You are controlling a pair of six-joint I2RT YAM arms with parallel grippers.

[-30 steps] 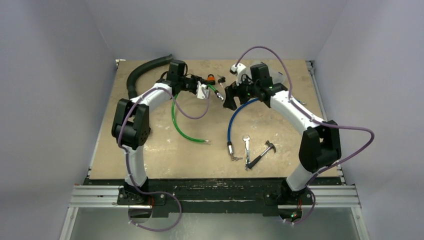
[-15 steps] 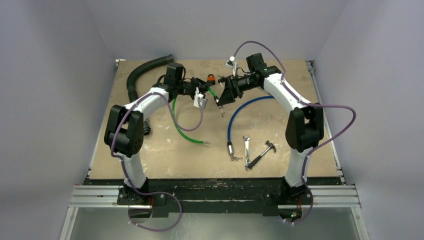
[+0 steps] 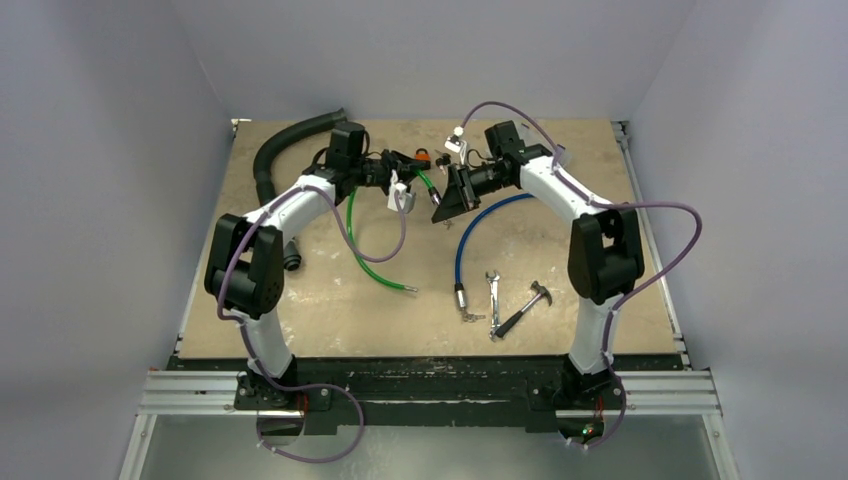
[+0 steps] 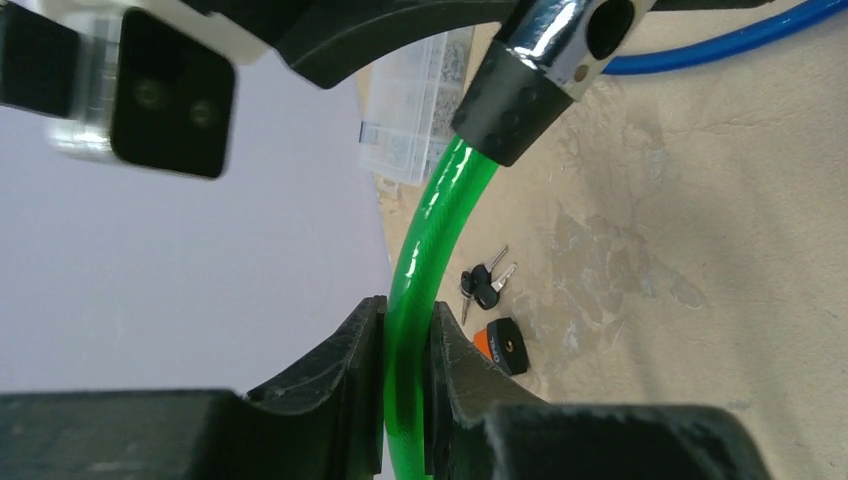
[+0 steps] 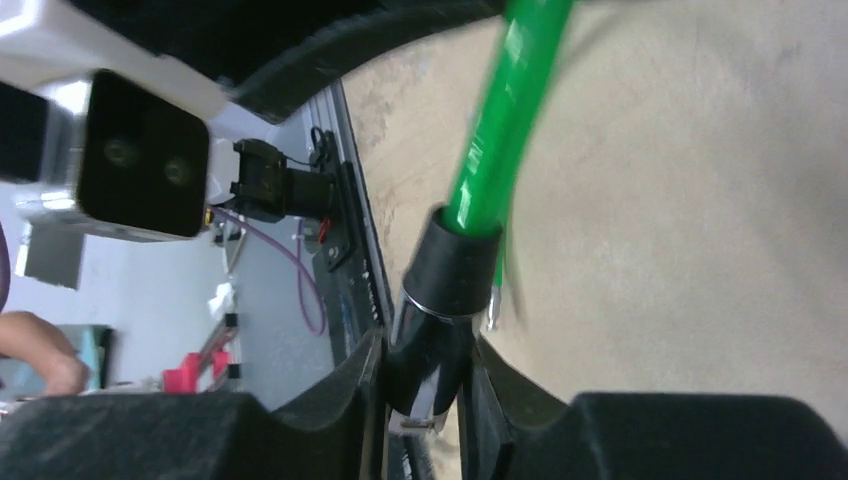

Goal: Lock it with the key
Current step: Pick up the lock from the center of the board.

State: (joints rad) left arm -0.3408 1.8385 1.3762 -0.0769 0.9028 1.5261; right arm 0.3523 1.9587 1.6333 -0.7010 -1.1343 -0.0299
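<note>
Comparing with half a second ago, we find the right gripper [image 5: 425, 350] drawn in closer to the left gripper [image 4: 405, 318], near the middle of the counter's [image 3: 320, 320] far edge. The right elbow has folded further toward that edge. The left gripper has risen slightly toward the far edge as well.

Our left fingers are now pressed shut on the green cable [image 4: 425, 240] partway along its length. Our right fingers are clamped on the chrome and black end piece of the same cable, so the short stretch between the two grippers hangs above the counter. The cable's other end trails toward the middle of the counter.

The keys [image 4: 487, 283] lie on the counter by the far edge, just beside the orange lock [image 4: 502, 345], and neither gripper touches them.

A clear plastic box [image 4: 420, 100] with small compartments sits at the far edge. We cannot make out its contents.

A black hose [image 3: 285, 145] curves round the far left corner. The blue cable [image 3: 460, 245], wrench [image 3: 493, 292] and hammer [image 3: 522, 312] lie right of centre, toward the near edge. Bare counter shows toward the near left corner and along the right edge.
</note>
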